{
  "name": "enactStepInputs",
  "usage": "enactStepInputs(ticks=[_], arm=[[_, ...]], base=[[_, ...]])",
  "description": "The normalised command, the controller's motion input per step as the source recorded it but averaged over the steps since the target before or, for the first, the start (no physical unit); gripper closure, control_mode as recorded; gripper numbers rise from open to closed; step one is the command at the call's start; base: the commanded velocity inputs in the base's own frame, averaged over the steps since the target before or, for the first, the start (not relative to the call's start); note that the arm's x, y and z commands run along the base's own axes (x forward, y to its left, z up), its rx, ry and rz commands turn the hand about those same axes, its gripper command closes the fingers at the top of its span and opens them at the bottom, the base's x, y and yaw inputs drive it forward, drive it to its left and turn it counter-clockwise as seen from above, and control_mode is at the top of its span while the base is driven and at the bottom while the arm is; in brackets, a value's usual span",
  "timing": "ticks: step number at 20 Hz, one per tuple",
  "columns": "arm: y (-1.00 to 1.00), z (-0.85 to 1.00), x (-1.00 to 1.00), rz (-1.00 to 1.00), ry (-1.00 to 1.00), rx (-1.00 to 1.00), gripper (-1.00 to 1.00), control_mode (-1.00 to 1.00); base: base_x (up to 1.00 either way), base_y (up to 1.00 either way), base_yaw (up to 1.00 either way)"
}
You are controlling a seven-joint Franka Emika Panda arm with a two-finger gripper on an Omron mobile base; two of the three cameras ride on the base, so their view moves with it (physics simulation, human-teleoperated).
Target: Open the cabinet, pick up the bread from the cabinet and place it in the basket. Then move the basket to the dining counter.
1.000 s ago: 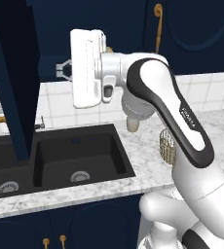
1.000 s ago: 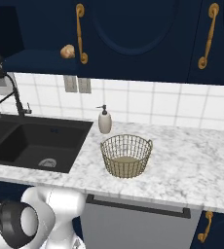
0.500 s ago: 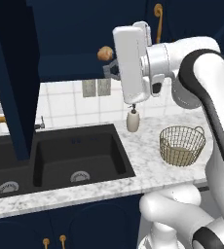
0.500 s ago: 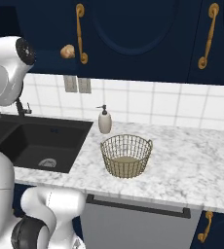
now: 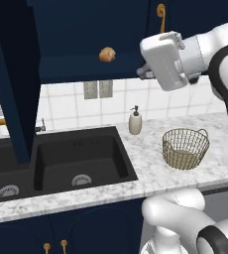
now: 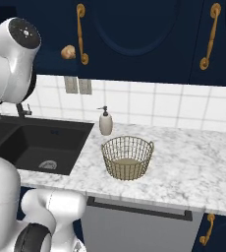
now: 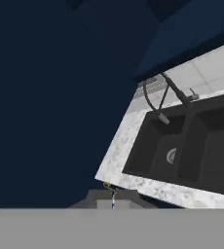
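Bread [image 5: 107, 54] sits on the open cabinet [image 5: 86, 69] shelf, near the front edge, above the sink [image 5: 61, 158]; also seen beside a brass handle [image 6: 81, 34] in the right base view; basket [image 5: 185, 148] on the marble counter [image 5: 150, 173], well apart from the roll, right of the soap dispenser [image 5: 135, 121].

Gripper fully closed, holding nothing; the hand hangs up at shelf height to the right of the roll, not touching it; fingertips visible to the left of the white hand body.

Handling, judged: roll looks light, soft, crushable; rounded matte golden crust, not slippery; take it across the middle with a gentle pinch, jaws must open wider than the roll first; could roll or get pushed back on the shelf if nudged.

Basket: thin tan-gold wire mesh, stiff, light, tapered to the base, slim handle [image 5: 203, 133]; open top is an easy drop target; likely grab at rim or handle later.

Cabinet dark navy, smooth, arched panels; counter white-grey veined marble; sink matte black; tiled pale wall.
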Motion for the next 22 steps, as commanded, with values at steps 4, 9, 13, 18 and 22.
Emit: enactStepInputs(ticks=[4, 9, 13, 18, 22], arm=[[-0.47, -0.07, 0.16, -0.09, -0.63, -0.39, 1.00, -1.00], [-0.34, 0.03, 0.29, -0.28, -0.40, -0.32, 1.00, -1.00], [-0.41, 0.29, 0.29, -0.35, -0.02, -0.23, 1.00, -1.00], [-0.21, 0.26, 0.24, -0.31, 0.00, -0.10, 1.00, -1.00], [-0.41, 0.06, 0.43, -0.12, 0.00, 0.00, 1.00, -1.00]], base=[[0.00, 0.00, 0.00], [0.00, 0.00, 0.00], [0.00, 0.00, 0.00], [0.00, 0.00, 0.00], [0.00, 0.00, 0.00]])
